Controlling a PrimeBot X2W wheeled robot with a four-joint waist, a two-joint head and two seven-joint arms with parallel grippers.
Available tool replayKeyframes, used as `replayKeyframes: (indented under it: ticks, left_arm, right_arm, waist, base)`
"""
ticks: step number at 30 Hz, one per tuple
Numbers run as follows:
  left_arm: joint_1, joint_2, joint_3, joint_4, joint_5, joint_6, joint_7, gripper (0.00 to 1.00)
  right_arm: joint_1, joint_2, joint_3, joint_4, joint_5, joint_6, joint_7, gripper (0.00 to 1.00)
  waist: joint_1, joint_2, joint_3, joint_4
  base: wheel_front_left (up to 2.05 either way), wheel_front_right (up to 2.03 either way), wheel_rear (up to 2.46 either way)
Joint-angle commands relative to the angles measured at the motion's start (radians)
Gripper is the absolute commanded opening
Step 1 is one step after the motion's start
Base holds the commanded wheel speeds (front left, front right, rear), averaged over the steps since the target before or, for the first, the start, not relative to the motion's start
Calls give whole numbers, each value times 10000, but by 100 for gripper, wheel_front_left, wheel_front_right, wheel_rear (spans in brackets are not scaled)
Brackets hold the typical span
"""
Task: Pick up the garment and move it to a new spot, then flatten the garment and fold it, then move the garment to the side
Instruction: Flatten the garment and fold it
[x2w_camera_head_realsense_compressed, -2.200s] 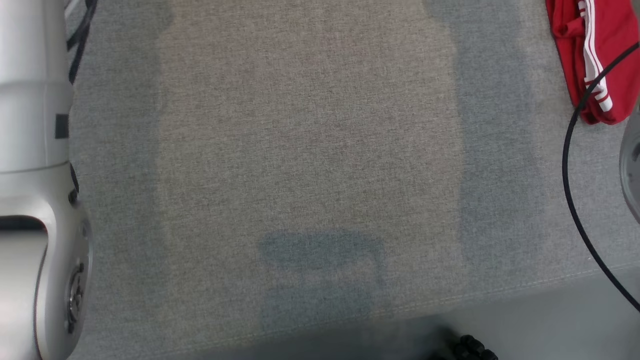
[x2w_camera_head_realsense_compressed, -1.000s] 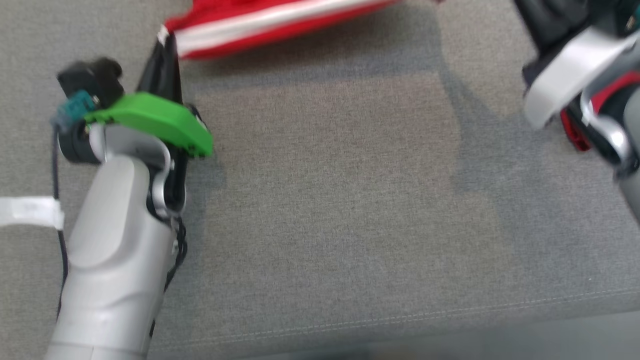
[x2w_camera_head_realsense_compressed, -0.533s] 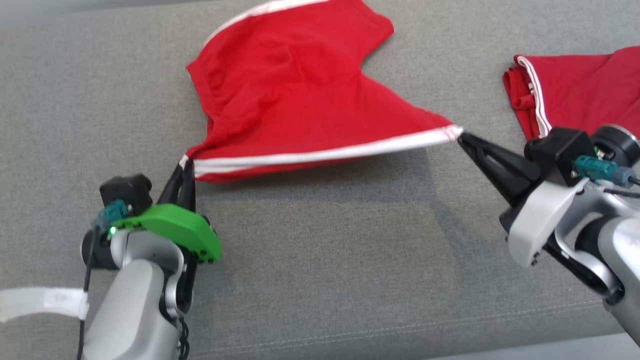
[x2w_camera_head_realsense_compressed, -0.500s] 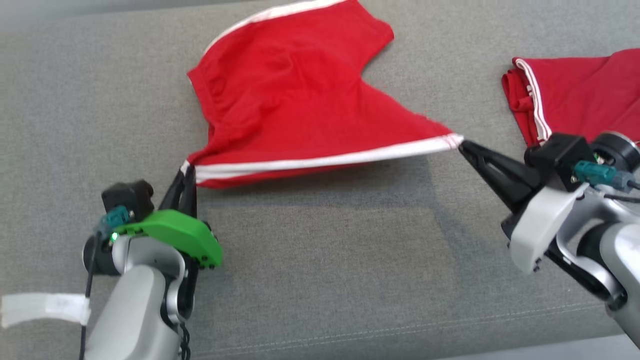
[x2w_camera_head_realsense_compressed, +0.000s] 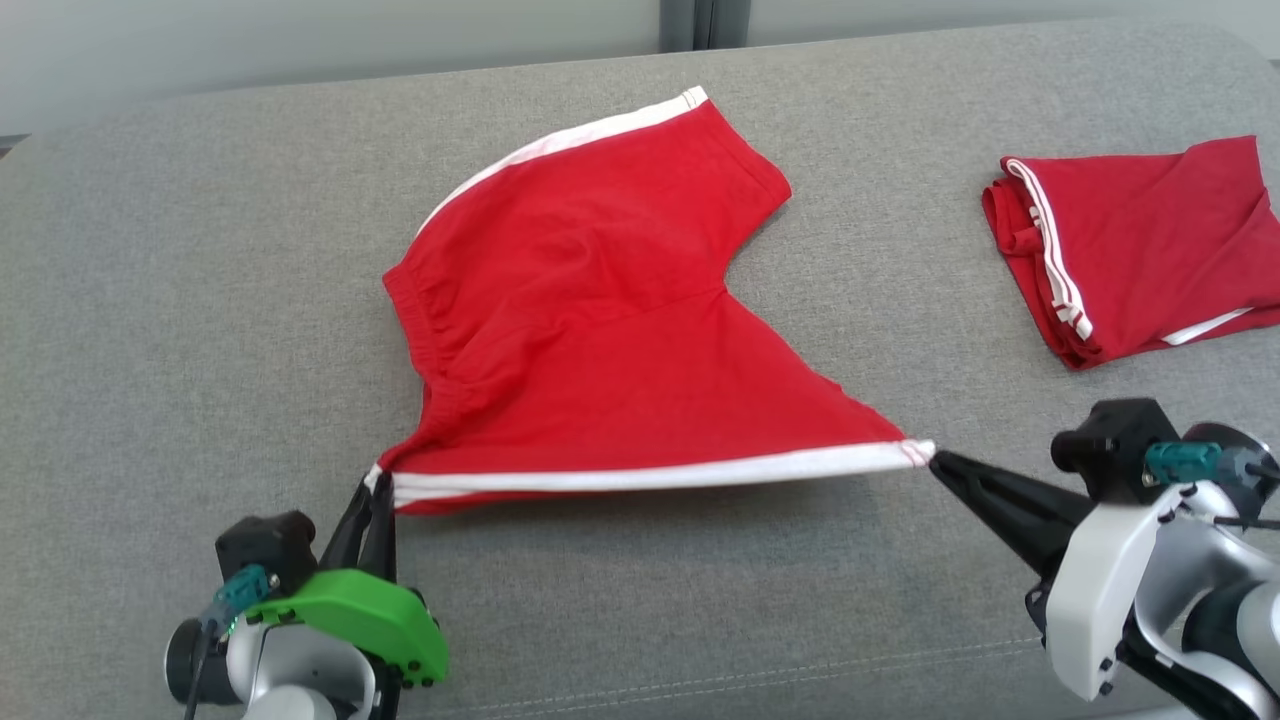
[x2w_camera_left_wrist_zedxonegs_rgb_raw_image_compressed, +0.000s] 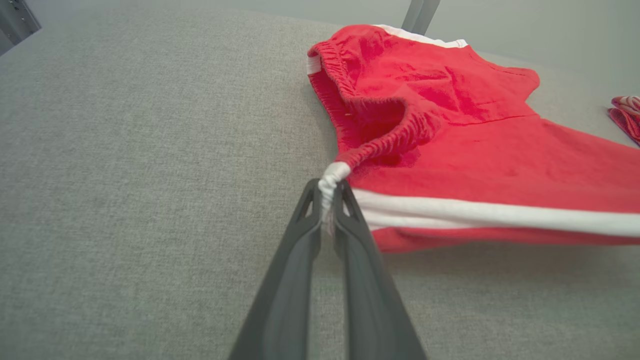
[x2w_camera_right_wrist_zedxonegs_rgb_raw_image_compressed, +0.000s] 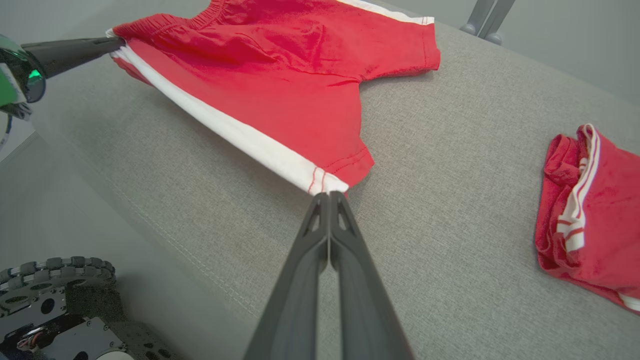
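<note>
**Red shorts (x2w_camera_head_realsense_compressed: 600, 330) strung taut btwn both grippers**

Grey upholstered cushion (x2w_camera_head_realsense_compressed: 200, 250) carried everything. The shorts sat near its middle, far leg flat on the fabric, near side lifted clear of it. A second red garment (x2w_camera_head_realsense_compressed: 1130, 250), folded, lay well apart at the robot's R.

The shorts' white side stripe (x2w_camera_head_realsense_compressed: 650, 475) ran straight across, L to R, as the taut near edge. That was the long axis, square to the robot's front.

L gripper (x2w_camera_head_realsense_compressed: 374, 488) was clenched on the waistband corner (x2w_camera_left_wrist_zedxonegs_rgb_raw_image_compressed: 332, 175), w/ a bunched white nub of elastic showing btwn its fingers in the L wrist view. R gripper (x2w_camera_head_realsense_compressed: 938, 462) was pinched tight on the leg-hem corner (x2w_camera_right_wrist_zedxonegs_rgb_raw_image_compressed: 326, 184), fingers pressed together w/ only the stitched tip caught.

The rest of the cloth lay beyond the fingertips, away from the robot, w/ neither arm nearer than the other.

Judgement: flatten phase. The move to a new spot looked done and the fold not begun. Next move prob. needs both arms lowering together, w/ tension along the stripe, so the near edge lands w/o slack. Risk: R grip held very little fabric and could slip.
</note>
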Motion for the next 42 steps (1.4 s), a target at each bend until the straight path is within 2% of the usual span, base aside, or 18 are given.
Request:
replayKeyframes:
  ticks: [1,9,15,20,29,36,42]
  left_arm:
    - [304,121,3,-211,54,129,95,0]
    - [1278,380,-119,-1478,135,468,369,0]
    - [495,308,-301,-1735,226,345,650,0]
    - [-555,104,-445,-1605,266,301,983,0]
    - [-2125,-357,-703,-974,250,88,1073,0]
    - [-3144,-774,-781,-306,134,-67,1010,0]
    - [-4385,-1060,-827,388,52,-193,988,0]
  right_arm:
    - [307,75,-106,-144,-30,-18,139,0]
    - [1253,362,-790,-1278,-72,-16,684,0]
    - [118,174,-657,-1111,164,-16,553,0]
    - [-1852,-317,56,-41,288,-11,300,0]
    - [-5760,-524,1970,2515,948,-15,-537,0]
    - [-7586,-767,2956,3792,1134,-15,-911,0]
    - [-9244,-634,3798,5032,945,-16,-1296,0]
  waist:
    - [1,0,12,-4]
    - [1,0,17,55]
    - [1,0,255,218]
    - [1,0,572,393]
    - [1,0,1109,921]
    - [1,0,1526,1474]
    - [1,0,2098,1825]
  base:
    - [0,0,0]
    - [0,0,0]
    - [0,0,0]
    - [0,0,0]
    - [0,0,0]
    - [0,0,0]
    - [0,0,0]
